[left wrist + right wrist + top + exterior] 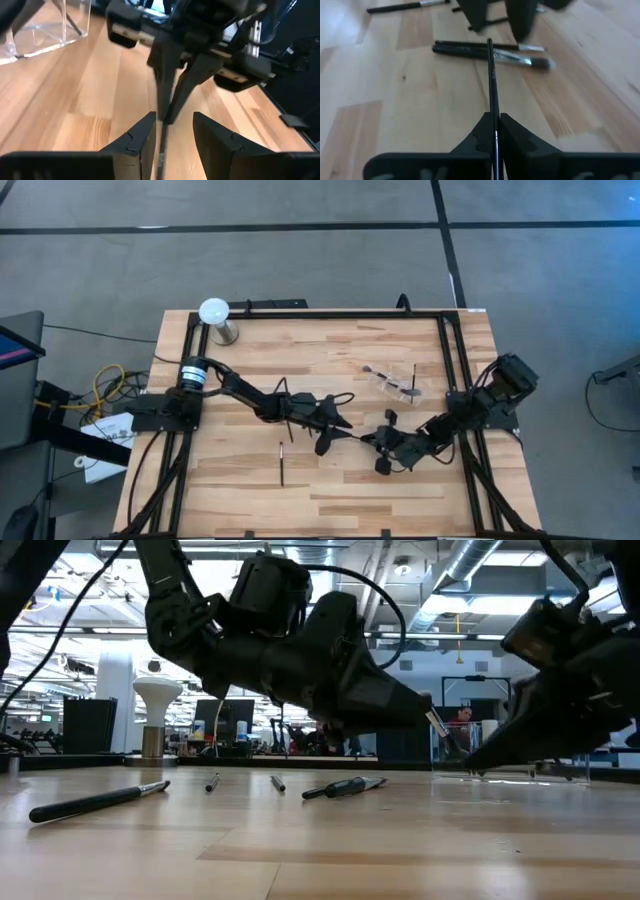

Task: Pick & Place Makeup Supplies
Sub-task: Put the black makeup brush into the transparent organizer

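Note:
My right gripper [494, 119] is shut on a thin dark makeup brush [491, 75], held above the table near its middle [357, 438]. The brush's free end runs between the open fingers of my left gripper [172, 120], close to one finger [142, 142]; whether it touches, I cannot tell. In the high view, my left gripper [338, 435] faces my right gripper [380, 443]. Two more brushes [470, 48] lie flat side by side on the wood beneath, one with a soft bristle head [545, 63]. Another brush [283, 463] lies nearer the front edge. My right gripper pinches the brush's thin dark handle [494, 131] between its two fingertips. The handle runs along the fingers and sticks straight out ahead of them. The brush is lifted clear of the table, its far end [489, 44] reaching toward my left gripper.
A clear plastic box [395, 383] with brushes in it lies at the back right of the table. A white globe on a metal base [215, 315] stands at the back left corner. Several loose brushes [100, 800] lie on the wood in the low view.

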Robot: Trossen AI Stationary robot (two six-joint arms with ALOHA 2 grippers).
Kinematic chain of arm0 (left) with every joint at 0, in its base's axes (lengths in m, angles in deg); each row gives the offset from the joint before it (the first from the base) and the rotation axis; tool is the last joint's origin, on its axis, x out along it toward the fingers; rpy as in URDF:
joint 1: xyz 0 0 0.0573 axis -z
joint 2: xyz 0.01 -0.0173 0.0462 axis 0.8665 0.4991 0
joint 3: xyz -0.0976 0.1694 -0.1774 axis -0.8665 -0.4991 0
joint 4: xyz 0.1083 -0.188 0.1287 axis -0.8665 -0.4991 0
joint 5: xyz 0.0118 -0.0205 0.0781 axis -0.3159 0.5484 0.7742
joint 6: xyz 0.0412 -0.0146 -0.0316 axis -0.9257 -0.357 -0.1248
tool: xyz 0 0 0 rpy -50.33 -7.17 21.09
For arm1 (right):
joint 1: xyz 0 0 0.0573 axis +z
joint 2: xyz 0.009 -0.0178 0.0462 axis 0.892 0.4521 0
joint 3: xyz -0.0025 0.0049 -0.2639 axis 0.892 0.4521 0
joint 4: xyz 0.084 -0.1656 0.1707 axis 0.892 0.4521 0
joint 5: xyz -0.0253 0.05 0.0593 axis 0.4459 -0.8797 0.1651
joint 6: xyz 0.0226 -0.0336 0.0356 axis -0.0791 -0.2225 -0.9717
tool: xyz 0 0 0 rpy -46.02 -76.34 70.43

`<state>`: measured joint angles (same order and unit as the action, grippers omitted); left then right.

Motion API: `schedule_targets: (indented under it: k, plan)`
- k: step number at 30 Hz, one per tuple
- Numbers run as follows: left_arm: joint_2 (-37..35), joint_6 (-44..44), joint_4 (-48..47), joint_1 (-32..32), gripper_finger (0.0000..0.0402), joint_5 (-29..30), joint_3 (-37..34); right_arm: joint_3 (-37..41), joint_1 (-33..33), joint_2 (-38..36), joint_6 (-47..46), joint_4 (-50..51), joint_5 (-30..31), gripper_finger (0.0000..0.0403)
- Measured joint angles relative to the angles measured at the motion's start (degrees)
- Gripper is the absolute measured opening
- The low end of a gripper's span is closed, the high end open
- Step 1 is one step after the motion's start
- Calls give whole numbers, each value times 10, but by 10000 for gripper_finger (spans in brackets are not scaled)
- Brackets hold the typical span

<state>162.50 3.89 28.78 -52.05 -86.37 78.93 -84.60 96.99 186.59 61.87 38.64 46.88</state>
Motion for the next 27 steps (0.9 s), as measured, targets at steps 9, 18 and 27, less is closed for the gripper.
schedule_targets:
  k: [9,18,27]
  plan:
    - [2,0,-22,14,127,0,0,-10,-4,-1,16,3,5,10]
    - [1,-15,-62,19,127,13,0,-10,-4,-1,15,0,7,11]
    - [2,-18,-64,18,127,39,0,-10,-3,-2,15,-6,6,12]
